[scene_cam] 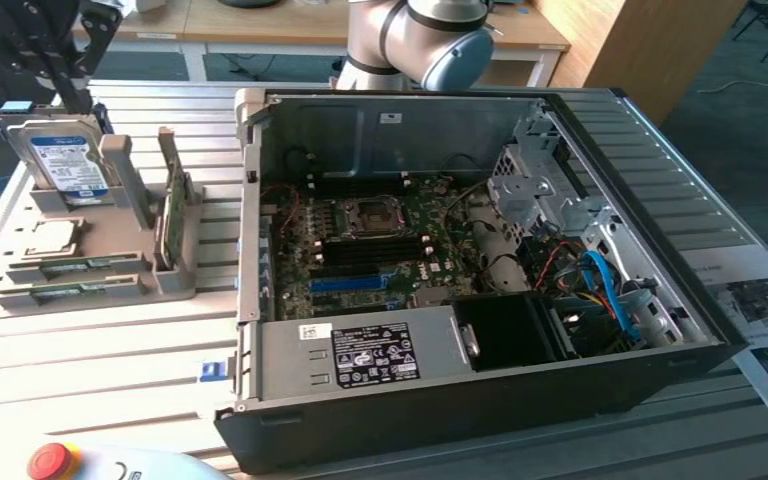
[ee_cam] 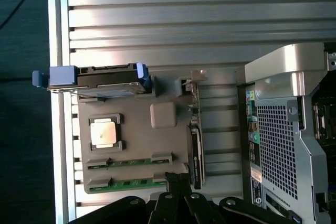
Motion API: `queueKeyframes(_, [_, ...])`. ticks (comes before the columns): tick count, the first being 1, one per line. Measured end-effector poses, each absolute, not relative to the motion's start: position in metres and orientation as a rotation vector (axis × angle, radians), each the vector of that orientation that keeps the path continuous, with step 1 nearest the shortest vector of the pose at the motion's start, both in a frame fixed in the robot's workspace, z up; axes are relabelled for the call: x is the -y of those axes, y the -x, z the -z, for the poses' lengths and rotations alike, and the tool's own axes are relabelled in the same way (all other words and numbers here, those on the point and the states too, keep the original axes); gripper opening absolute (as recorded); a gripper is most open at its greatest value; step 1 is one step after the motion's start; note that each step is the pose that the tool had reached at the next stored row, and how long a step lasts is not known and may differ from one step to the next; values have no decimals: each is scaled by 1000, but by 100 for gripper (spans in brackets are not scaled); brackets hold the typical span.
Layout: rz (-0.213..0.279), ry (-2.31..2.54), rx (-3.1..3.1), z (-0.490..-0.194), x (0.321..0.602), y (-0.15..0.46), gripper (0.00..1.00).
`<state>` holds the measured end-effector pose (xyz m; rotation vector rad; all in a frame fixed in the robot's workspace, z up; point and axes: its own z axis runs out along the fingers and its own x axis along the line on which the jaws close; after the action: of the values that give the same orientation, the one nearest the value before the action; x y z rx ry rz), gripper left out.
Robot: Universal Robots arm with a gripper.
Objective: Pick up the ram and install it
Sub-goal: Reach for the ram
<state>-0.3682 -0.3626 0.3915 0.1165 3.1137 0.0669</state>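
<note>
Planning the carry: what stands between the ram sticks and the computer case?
Exterior view: a green card standing on edge separates the ram sticks from the case.

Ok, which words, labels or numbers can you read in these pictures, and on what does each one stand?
Nothing can be read for certain.
The black label on the power supply: print too small.
The white sticker beside it: too blurred.
The blue and white label on the hard drive: too blurred.
The printed sheets beside the case: too small.
</note>
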Motion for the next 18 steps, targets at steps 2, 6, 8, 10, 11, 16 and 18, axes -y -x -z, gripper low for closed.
queueKeyframes(2, [-67, -116, -3114, -391, 362, 373, 10])
queueKeyframes(6, [-67, -117, -3114, -391, 362, 381, 10])
queueKeyframes(8, [-67, -117, -3114, -391, 361, 386, 10])
queueKeyframes(10, [-67, -117, -3114, -391, 361, 391, 10])
queueKeyframes(11, [-67, -117, -3114, -391, 361, 393, 10])
queueKeyframes(16, [-67, -117, -3114, -391, 361, 403, 10])
queueKeyframes(18, [-67, -117, -3114, -391, 361, 407, 10])
